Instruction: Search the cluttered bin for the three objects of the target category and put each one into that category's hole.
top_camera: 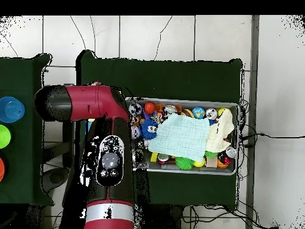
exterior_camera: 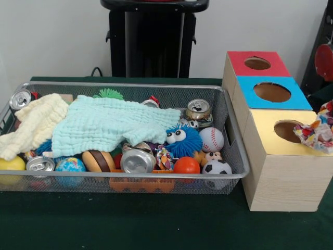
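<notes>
A wrinkly confetti-patterned wad hung at the yellow-surround round hole of the largest pale wooden box, at three o'clock from the silver wire-mesh bin on the green desk. The claw was clenched.
</notes>
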Robot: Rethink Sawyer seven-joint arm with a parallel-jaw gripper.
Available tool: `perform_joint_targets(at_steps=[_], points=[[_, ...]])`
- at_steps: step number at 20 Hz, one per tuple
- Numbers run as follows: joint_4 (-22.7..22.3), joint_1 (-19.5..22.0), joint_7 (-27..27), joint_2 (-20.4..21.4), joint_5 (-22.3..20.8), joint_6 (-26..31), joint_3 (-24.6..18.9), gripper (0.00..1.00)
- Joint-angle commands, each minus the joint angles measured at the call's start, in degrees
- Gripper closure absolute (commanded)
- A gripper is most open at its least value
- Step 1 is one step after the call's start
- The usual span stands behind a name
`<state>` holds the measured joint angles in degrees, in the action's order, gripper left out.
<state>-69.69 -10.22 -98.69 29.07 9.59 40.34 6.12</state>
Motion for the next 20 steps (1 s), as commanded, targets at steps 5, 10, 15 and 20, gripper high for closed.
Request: perform_joint_targets(at_steps=[5,10,15,20], points=[[-10.7,4.2,-8.6,2.2,1.7,-2.7,-4.1,1.0],[-17.9,6.6,-6.1,5.5,1.8,-7.0,-6.6,1.0],[-24.6,10.6,-1.8,8.2,0.6,-9.8,-10.4,1.0],[-28.0,13.1,0.6,8.9,-2.3,-13.0,-13.3,1.0]])
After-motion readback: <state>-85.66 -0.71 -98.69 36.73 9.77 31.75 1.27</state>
